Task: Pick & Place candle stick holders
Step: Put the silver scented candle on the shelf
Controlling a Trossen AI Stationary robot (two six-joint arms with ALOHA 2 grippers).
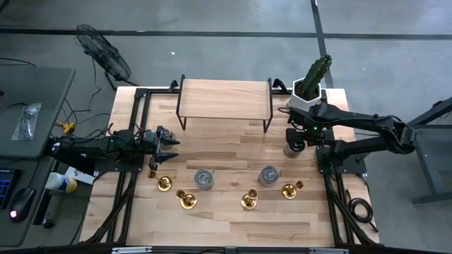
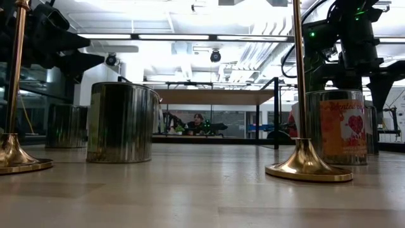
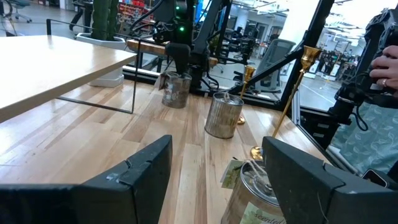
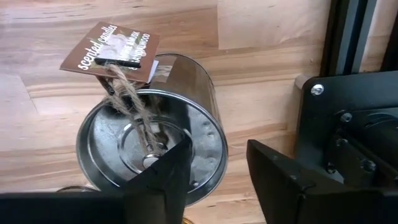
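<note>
Several shiny gold candle stick holders stand upright on their round bases in a row near the table's front: (image 1: 164, 183), (image 1: 187, 200), (image 1: 248, 201), (image 1: 289, 190). None is touched. My right gripper (image 1: 295, 140) points down over a silver tin can (image 4: 149, 155) at the right. It is open, with one finger (image 4: 168, 177) inside the can's mouth and the other (image 4: 283, 180) outside its wall. My left gripper (image 1: 168, 144) waits level at the left, open (image 3: 214, 186), with nothing between its fingers. My right gripper stands astride the tin can's rim (image 4: 214, 152) from above, one finger inside and one outside. Bare wood shows between the outer finger and the can's wall. Whether the inner finger touches the can, I cannot tell. The can stands upright on the table.
Two more tin cans (image 1: 204, 178) (image 1: 268, 175) stand between the holders. A wooden shelf on black legs (image 1: 224, 95) spans the far side, with a potted cactus (image 1: 311, 85) at the far right. A card tag on twine (image 4: 112, 53) hangs over the can. A person's hand (image 3: 388, 62) shows beyond the table.
</note>
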